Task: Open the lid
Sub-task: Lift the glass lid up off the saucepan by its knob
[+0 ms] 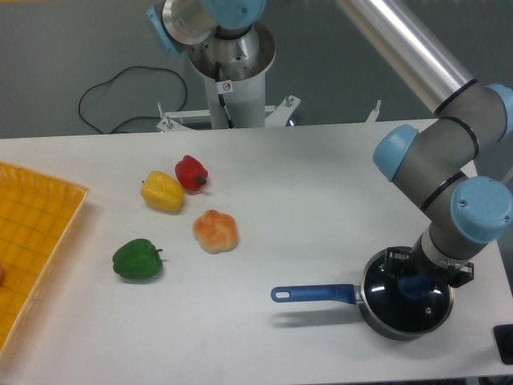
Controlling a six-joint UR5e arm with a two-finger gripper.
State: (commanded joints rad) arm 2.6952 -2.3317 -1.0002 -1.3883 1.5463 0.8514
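Observation:
The lid [405, 309], a round glass disc with a thin metal rim, sits flat on the dark saucepan [385, 321] at the table's front right. Its blue knob [414, 285] shows just under my wrist. My gripper [421, 277] points straight down over the knob. Its black finger links spread wide on either side of the knob, so the jaws look open around it. The fingertips are mostly hidden by the wrist. The saucepan's blue handle [313, 293] points left.
A red pepper [191, 172], a yellow pepper [163, 192], a bread roll [216, 230] and a green pepper [137, 259] lie left of centre. A yellow tray [36, 233] stands at the left edge. The table's right edge is close to the saucepan.

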